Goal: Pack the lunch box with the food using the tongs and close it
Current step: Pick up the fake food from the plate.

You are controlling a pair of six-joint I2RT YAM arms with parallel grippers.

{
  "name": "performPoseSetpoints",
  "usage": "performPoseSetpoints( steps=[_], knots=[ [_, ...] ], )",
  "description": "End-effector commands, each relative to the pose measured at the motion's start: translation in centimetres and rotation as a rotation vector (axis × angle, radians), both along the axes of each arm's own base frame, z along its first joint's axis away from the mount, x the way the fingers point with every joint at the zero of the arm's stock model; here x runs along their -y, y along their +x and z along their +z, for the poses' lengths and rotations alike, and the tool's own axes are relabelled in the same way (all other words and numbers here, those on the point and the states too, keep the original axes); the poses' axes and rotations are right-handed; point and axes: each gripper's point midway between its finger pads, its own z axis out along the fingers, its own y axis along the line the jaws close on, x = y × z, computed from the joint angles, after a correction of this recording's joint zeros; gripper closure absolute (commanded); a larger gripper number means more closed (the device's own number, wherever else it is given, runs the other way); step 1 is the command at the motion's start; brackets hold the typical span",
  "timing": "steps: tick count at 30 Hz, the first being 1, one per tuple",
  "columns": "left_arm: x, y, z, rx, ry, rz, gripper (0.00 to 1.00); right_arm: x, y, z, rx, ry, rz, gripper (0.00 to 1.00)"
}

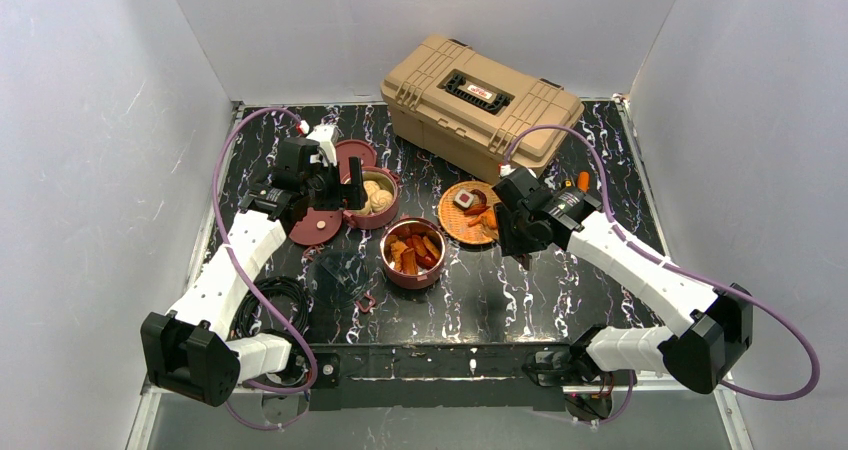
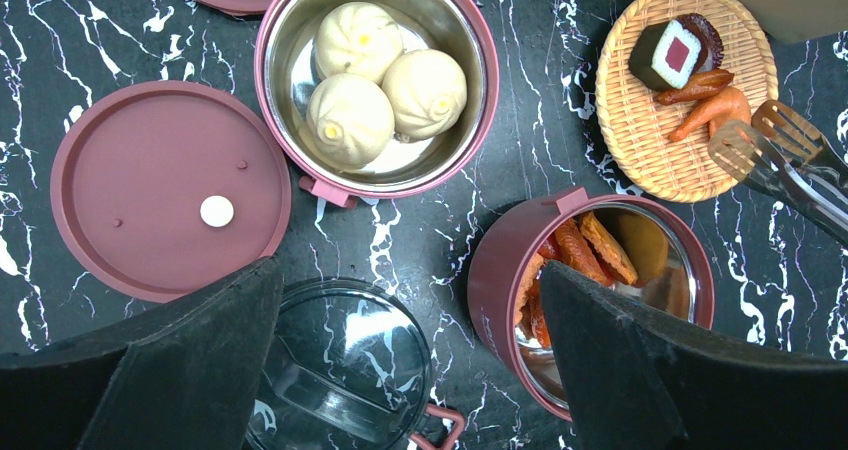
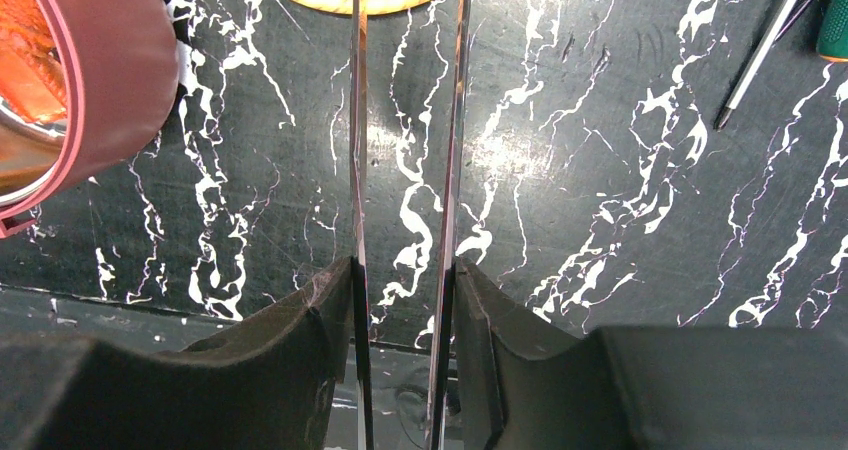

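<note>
The lunch box stands apart in pieces. One maroon bowl (image 1: 375,197) (image 2: 375,80) holds three beige buns. A second bowl (image 1: 412,253) (image 2: 590,290) (image 3: 100,80) holds orange and red chunks. A flat maroon lid (image 1: 318,226) (image 2: 170,190) lies left of them. My right gripper (image 1: 503,225) (image 3: 405,300) is shut on the tongs (image 2: 770,145) (image 3: 455,170), whose tips hover at an orange chunk (image 2: 715,110) on the woven plate (image 1: 450,225) (image 2: 640,140). My left gripper (image 1: 352,185) (image 2: 410,370) hangs open above the left edge of the bun bowl, holding nothing.
A tan toolbox (image 1: 480,105) sits at the back. A second maroon lid (image 1: 355,155) lies behind the bun bowl. A clear round lid (image 2: 345,365) lies left of the bowl of chunks. Screwdrivers (image 3: 770,45) lie right of the plate. A dark block with a red centre (image 2: 668,55) is on the plate.
</note>
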Motion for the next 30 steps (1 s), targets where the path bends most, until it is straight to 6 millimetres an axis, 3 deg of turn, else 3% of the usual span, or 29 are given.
performPoseSetpoints(
  steps=[1,11,19,30],
  knots=[
    [0.0,0.2,1.5,0.026,-0.009,0.002,0.01,0.0,1.1,0.3,0.043,-0.011,-0.008,0.53],
    [0.0,0.2,1.5,0.026,-0.009,0.003,0.01,0.3,1.3,0.0,0.045,-0.034,-0.016,0.54],
    [-0.1,0.2,1.5,0.026,-0.007,0.003,0.01,0.0,1.3,-0.2,0.040,-0.026,-0.008,0.64],
    [-0.1,0.2,1.5,0.029,-0.008,0.003,0.01,0.1,1.6,1.8,0.099,0.008,-0.009,0.77]
  ],
)
